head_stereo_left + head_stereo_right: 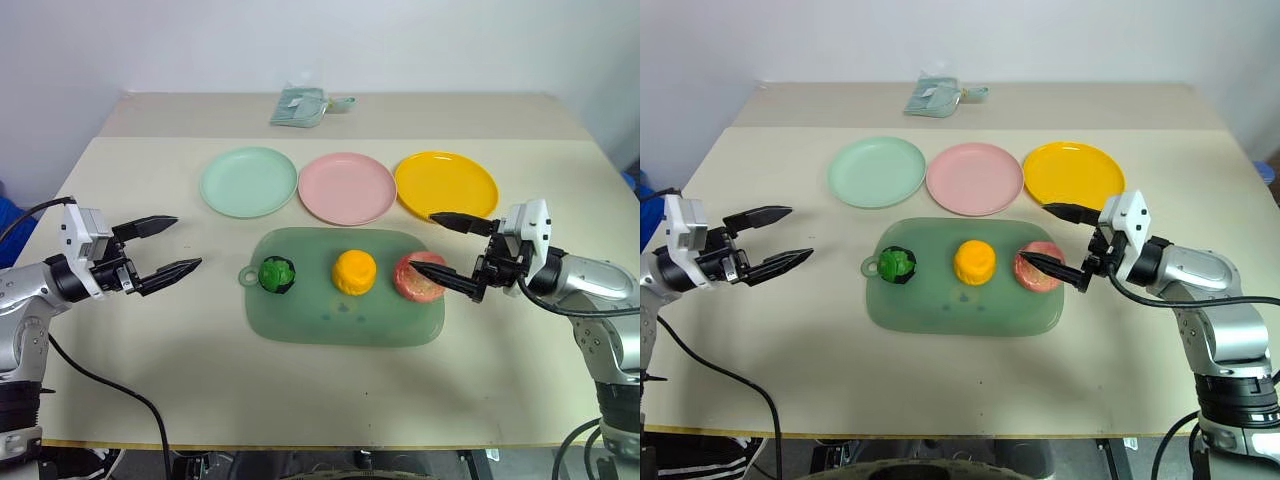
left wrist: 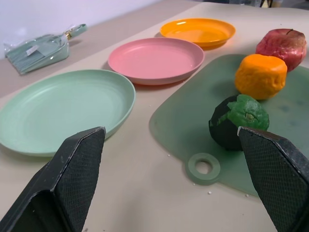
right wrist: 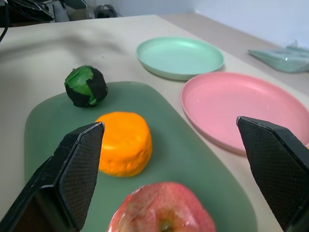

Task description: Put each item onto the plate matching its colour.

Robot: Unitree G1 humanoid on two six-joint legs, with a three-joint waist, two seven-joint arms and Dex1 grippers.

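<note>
Three toy fruits sit in a row on a translucent green mat (image 1: pixel 300 315): a green one with dark patches (image 1: pixel 277 274), a yellow-orange one (image 1: pixel 354 271) and a pink-red apple (image 1: pixel 418 276). Behind the mat lie a mint green plate (image 1: pixel 248 181), a pink plate (image 1: pixel 347 187) and a yellow-orange plate (image 1: pixel 446 184), all bare. My left gripper (image 1: pixel 168 247) hovers open to the left of the mat, apart from the green fruit. My right gripper (image 1: pixel 447 250) is open with its fingertips raised above the table near the apple, holding nothing.
A pale green packet (image 1: pixel 305 104) lies at the back of the table. The table's front edge (image 1: pixel 300 440) is near, with bare tabletop on both sides of the mat.
</note>
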